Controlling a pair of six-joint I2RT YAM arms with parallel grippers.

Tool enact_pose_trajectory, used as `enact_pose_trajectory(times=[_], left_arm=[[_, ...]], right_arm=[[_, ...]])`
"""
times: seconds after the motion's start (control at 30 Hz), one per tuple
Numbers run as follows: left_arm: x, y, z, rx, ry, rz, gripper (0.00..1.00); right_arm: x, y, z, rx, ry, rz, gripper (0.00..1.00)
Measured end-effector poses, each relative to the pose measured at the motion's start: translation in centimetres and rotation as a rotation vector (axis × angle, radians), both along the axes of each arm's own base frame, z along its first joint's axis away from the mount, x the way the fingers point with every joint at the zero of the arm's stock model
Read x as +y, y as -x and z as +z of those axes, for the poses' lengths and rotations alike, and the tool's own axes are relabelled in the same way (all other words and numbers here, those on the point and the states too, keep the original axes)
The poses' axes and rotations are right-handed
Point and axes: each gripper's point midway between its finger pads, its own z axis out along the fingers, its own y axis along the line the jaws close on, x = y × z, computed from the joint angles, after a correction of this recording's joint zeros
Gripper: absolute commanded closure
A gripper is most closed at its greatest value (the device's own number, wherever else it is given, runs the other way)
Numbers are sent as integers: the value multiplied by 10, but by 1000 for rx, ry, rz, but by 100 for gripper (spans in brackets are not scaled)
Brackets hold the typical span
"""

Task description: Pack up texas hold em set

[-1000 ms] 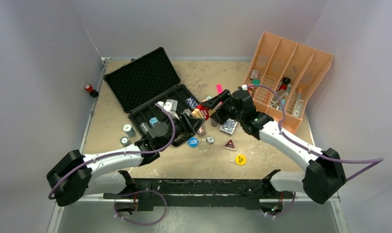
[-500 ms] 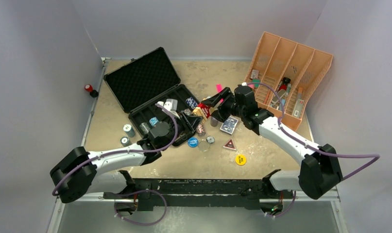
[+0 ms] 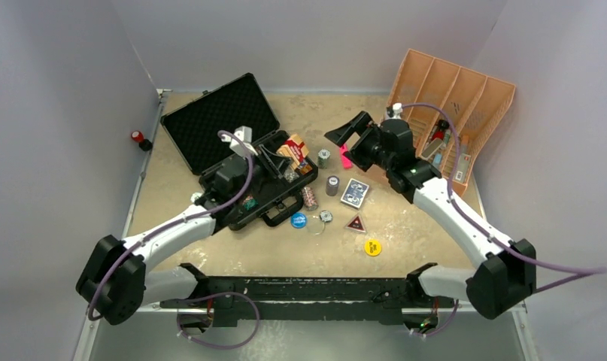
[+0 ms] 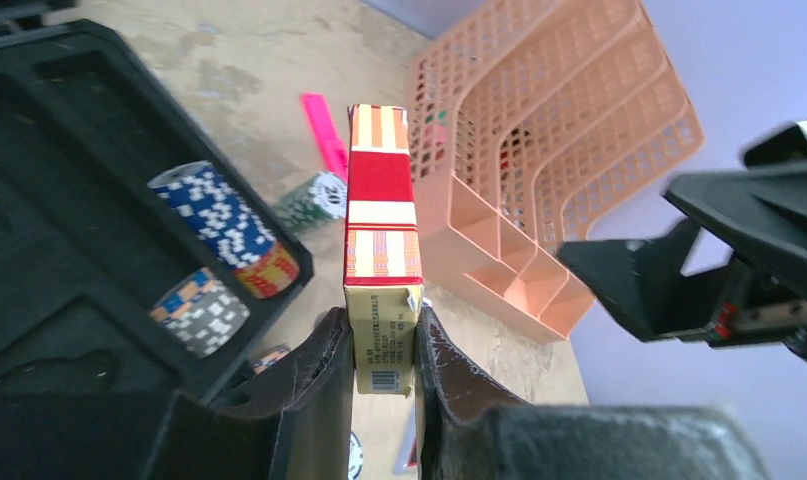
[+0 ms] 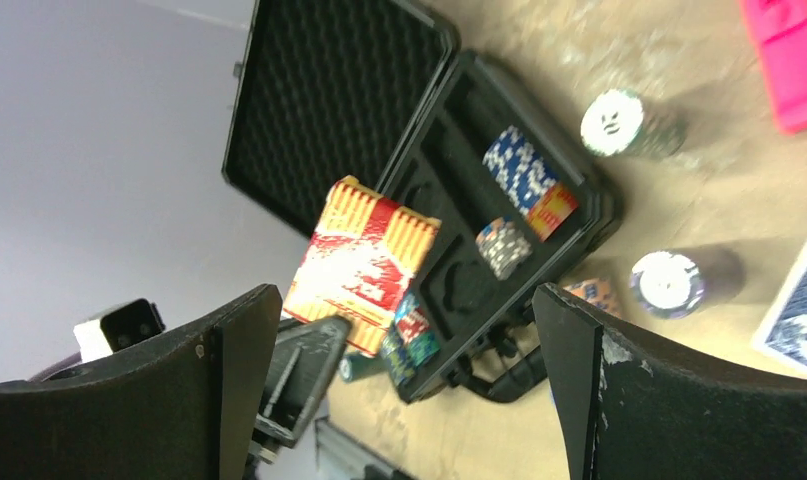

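The black case lies open at the back left, with blue and grey chip stacks in its foam slots. My left gripper is shut on the end of the red card deck, which it holds on edge above the case's right rim. My right gripper hangs open and empty to the right of the deck, its fingers wide apart. The blue card deck, loose chip stacks and round discs lie on the table.
The orange divided tray stands at the back right, close behind my right wrist. A pink marker lies below the right gripper. A green chip stack, a red triangle and a yellow disc lie on the table.
The right gripper let go of the red deck, opened wide and drew back toward the tray. The left gripper closed on the deck and carried it up and back toward the case.
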Motion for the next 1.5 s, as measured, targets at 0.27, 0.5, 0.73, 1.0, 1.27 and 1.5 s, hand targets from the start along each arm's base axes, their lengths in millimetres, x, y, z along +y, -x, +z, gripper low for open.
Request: enact_pose_trajectory(times=[0.27,0.5,0.73,1.0,1.27,1.5], left_arm=[[70,-28,3,160,-98,135,100],[131,-49,-10,288,-234,233,100],[136,-44,-63,470,-298,151,100],[131,-57,-80,522,-261,115,100],[130,-68,-89,545,-222,135,62],[155,-66,-103,590,-316,245,48]], right_arm=[[-32,2,29,-150,113,-80,5],[-38,0,15,-156,192,-72,7],[-39,1,5,-153,230,-59,8],[-40,2,-2,-148,248,-47,8],[-41,1,-3,-156,263,-48,9],[-43,-4,-12,-145,297,-53,8]])
